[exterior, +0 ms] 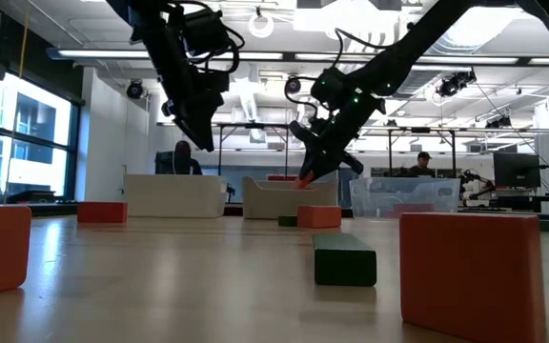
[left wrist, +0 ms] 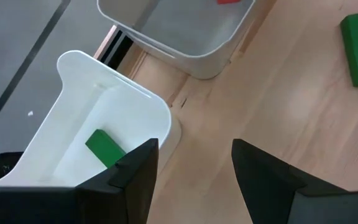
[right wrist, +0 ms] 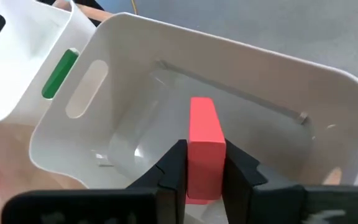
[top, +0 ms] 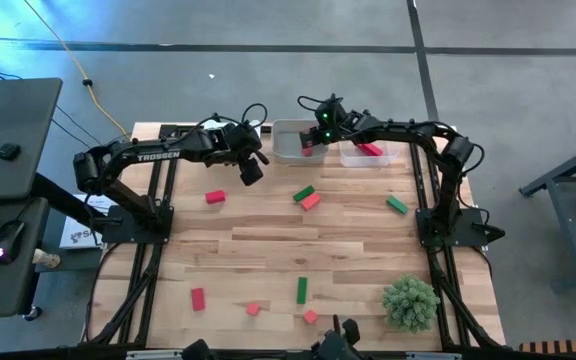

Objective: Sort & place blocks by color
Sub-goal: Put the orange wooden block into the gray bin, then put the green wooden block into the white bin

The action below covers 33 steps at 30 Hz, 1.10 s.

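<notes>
My right gripper (right wrist: pixel 204 177) is shut on a salmon-pink bar block (right wrist: pixel 204 140) and hangs over the middle white tray (top: pixel 290 143) at the table's far edge. In the low view this gripper (exterior: pixel 308 174) stands above the tray's rim. My left gripper (left wrist: pixel 194 165) is open and raised above bare table, just on the near side of the left white tray (left wrist: pixel 79 118). A green block (left wrist: pixel 106 149) lies in that tray. More red, green and salmon blocks lie loose on the table, among them a green one (top: pixel 304 193) beside a salmon one (top: pixel 312 202). My right gripper pinches the salmon-pink block between its two fingers, which sit on the block's long sides (right wrist: pixel 194 168) near one end. The fingers lie along the block, and its free end (right wrist: pixel 202 106) sticks out past the fingertips. They slant down from above, and the block is lifted clear over the tray's hollow.
A clear tray (top: pixel 386 159) with a red block (top: pixel 369 150) stands right of the middle tray. Loose blocks: red (top: pixel 215 197), green (top: pixel 397 205), green (top: pixel 302 290), red (top: pixel 198 298), salmon (top: pixel 253 309), green, salmon, salmon. A bushy green plant ball (top: pixel 410 302) sits at the near right.
</notes>
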{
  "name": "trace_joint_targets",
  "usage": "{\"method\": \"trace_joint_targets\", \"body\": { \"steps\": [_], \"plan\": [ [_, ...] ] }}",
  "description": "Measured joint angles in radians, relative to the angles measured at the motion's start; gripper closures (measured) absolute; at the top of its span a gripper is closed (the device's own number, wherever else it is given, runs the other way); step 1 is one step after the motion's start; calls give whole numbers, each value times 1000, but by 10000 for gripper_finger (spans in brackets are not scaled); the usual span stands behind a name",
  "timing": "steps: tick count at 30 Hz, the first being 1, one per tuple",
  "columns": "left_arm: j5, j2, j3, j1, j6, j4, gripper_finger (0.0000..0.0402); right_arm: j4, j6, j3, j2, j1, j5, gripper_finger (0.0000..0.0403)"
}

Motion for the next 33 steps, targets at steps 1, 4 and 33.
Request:
{"method": "trace_joint_targets", "body": {
  "steps": [1,4,33],
  "plan": [
    [0,0,0,3,4,0,208,0,4,0,0,0,0,338],
    [0,0,0,6,11,0,208,0,5,0,0,0,9,325],
    [34,0,0,6,116,-16,208,-193,20,0,-160,75,-10,307]
  ]
}}
